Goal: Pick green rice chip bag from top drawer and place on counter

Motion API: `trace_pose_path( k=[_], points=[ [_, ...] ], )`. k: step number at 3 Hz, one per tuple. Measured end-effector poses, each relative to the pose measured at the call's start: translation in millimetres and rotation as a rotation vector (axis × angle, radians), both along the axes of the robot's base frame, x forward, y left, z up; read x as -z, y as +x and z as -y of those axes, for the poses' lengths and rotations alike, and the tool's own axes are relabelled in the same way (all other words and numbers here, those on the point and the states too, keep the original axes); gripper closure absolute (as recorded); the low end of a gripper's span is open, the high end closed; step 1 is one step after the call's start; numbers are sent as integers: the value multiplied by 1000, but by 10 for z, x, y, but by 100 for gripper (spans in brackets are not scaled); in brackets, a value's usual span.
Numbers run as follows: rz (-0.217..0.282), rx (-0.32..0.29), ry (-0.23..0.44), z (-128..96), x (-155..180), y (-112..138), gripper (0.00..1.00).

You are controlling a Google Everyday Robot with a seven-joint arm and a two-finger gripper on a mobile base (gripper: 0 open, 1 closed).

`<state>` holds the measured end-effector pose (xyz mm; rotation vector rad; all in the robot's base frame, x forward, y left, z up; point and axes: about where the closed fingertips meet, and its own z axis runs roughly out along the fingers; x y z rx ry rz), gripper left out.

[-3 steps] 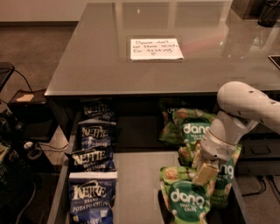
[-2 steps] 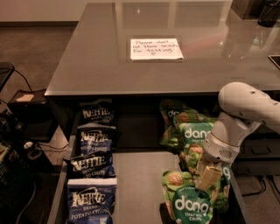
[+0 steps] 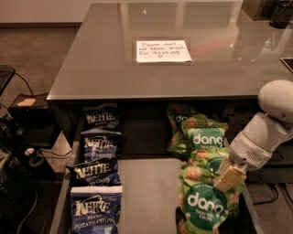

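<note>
At least four green rice chip bags lie in a row on the right side of the open top drawer (image 3: 146,192). The front one (image 3: 201,203) shows its white "dang" logo, others lie behind it, and one sits partly under the counter's edge. My gripper (image 3: 227,177) comes in from the right on a white arm and is down against the right upper part of the front green bag. The grey counter (image 3: 110,64) stretches above the drawer.
Several dark blue Kettle chip bags (image 3: 98,171) line the drawer's left side. A white handwritten note (image 3: 163,50) lies on the counter. Cables and gear (image 3: 18,151) sit on the floor to the left. A dark object (image 3: 281,11) stands at the counter's far right corner.
My arm and gripper have shifted slightly to the right over the front green bag. The front green bag has shifted right with the gripper.
</note>
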<state>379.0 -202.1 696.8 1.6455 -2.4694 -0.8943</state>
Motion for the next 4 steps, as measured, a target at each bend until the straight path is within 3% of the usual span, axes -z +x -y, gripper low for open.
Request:
trace_pose_path(
  k=[1, 2, 4],
  points=[
    [37, 198, 77, 167, -256, 237, 100],
    [60, 296, 123, 287, -503, 586, 100],
    [124, 348, 106, 477, -1094, 1405, 100]
  ],
)
